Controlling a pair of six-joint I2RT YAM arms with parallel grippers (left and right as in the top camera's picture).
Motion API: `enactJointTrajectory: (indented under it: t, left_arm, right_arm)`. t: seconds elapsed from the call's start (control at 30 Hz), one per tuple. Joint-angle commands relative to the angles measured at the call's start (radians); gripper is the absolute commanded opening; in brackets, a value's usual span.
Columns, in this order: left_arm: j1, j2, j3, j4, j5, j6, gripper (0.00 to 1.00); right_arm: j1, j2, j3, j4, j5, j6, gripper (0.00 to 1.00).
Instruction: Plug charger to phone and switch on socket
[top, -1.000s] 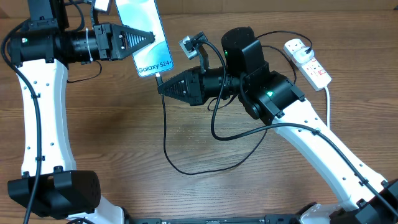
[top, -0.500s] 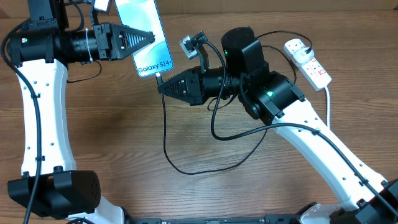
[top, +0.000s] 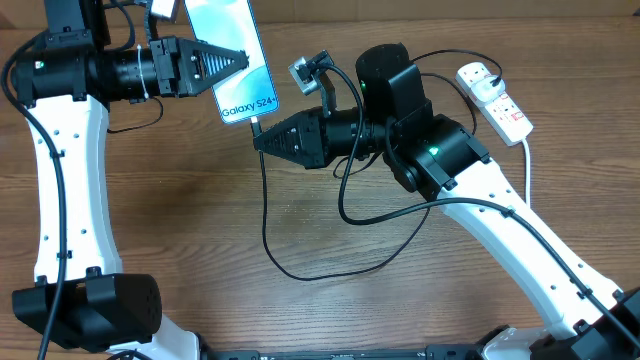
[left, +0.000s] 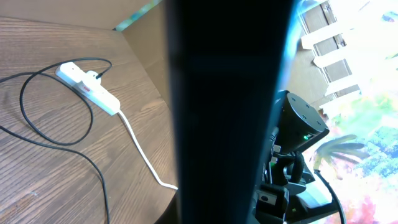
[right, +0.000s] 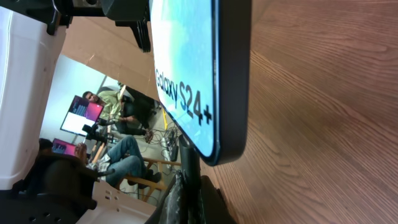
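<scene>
Left gripper (top: 245, 57) clamped on phone (top: 225, 30), right gripper (top: 257, 142) pinching charger (top: 265, 210) tip. Slightly off-angle, it could jam against the phone's edge.

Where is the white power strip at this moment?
In the overhead view, the power strip lies on the table at the far right, just beyond the right arm.

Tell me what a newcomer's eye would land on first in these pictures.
The bright blue-green phone at top centre-left, clamped by the left gripper. Just below its lower end, the right gripper pinches the charger by its tip, the thin black cable looping down across the wooden table. The white socket lies apart at the top right.
</scene>
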Motion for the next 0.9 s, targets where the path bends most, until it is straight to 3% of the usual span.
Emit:
enactJointTrajectory:
  t: [0.0, 0.87]
  left_arm:
    - [-0.008, -0.003, 0.013, 0.003, 0.056, 0.027, 0.04]
    - [-0.008, -0.003, 0.013, -0.011, 0.034, 0.027, 0.04]
  right_arm:
    - [0.003, -0.028, 0.016, 0.019, 0.01, 0.006, 0.04]
    - [-0.005, -0.028, 0.016, 0.048, 0.007, 0.024, 0.04]
